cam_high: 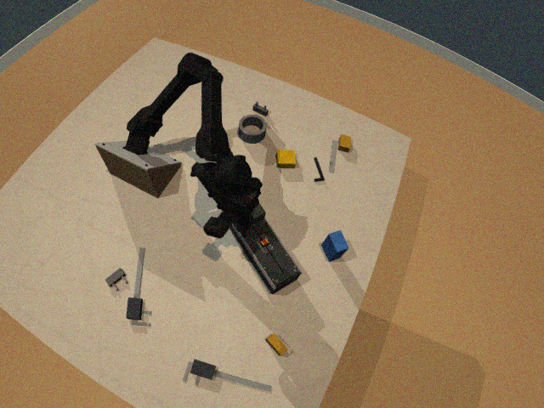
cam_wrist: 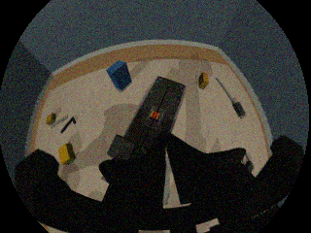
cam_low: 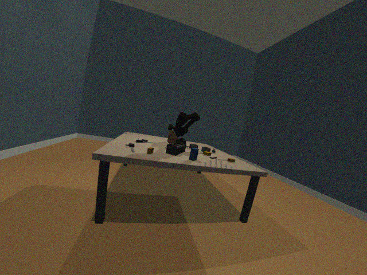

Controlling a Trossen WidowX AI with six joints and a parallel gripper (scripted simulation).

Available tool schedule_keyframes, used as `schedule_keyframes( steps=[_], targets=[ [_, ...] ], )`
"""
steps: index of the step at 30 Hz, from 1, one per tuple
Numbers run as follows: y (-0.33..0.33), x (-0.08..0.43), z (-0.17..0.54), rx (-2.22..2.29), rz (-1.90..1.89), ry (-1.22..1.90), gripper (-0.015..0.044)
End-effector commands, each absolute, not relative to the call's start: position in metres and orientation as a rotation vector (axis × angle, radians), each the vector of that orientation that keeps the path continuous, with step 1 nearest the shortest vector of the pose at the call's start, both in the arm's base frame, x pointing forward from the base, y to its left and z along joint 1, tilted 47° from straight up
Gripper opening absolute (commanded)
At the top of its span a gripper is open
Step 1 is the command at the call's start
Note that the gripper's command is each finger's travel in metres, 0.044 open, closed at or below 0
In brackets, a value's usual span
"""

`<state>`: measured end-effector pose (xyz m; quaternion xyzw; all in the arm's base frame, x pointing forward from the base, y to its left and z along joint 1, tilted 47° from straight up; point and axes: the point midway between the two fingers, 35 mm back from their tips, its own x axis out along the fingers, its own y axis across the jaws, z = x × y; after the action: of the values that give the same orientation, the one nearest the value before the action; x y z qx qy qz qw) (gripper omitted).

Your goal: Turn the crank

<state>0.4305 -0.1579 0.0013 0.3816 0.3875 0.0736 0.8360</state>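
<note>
The machine (cam_high: 280,269) (cam_low: 175,149) (cam_wrist: 167,92) is a long dark box with a slot along its top. The slide's red pointer (cam_high: 264,241) (cam_wrist: 155,116) sits in the slot, with small brass-yellow marks right beside it. The views are too coarse to tell whether they are exactly level. A dark grey block (cam_high: 257,212) (cam_wrist: 120,147) stands at the box's end nearer the arm. My gripper (cam_wrist: 164,134) is shut with nothing seen between its fingers, over that end of the machine. The crank and its handle are hidden behind the gripper and arm.
A blue block (cam_high: 334,245) (cam_low: 194,154) (cam_wrist: 119,76) stands beside the machine. A yellow block (cam_high: 286,158) (cam_wrist: 66,153), a grey ring (cam_high: 252,135) and a black L-shaped piece (cam_high: 320,170) (cam_wrist: 68,124) lie on one side. Two dark blocks with long bars lie on the other.
</note>
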Motion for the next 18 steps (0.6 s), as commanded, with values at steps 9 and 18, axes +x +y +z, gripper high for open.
schedule_keyframes(
  steps=[9,18],
  targets=[
    [-0.158,0.4304,0.0013,0.808,0.156,0.82,0.0026],
    [-0.158,0.4304,0.0013,0.808,0.156,0.82,0.0263]
  ],
)
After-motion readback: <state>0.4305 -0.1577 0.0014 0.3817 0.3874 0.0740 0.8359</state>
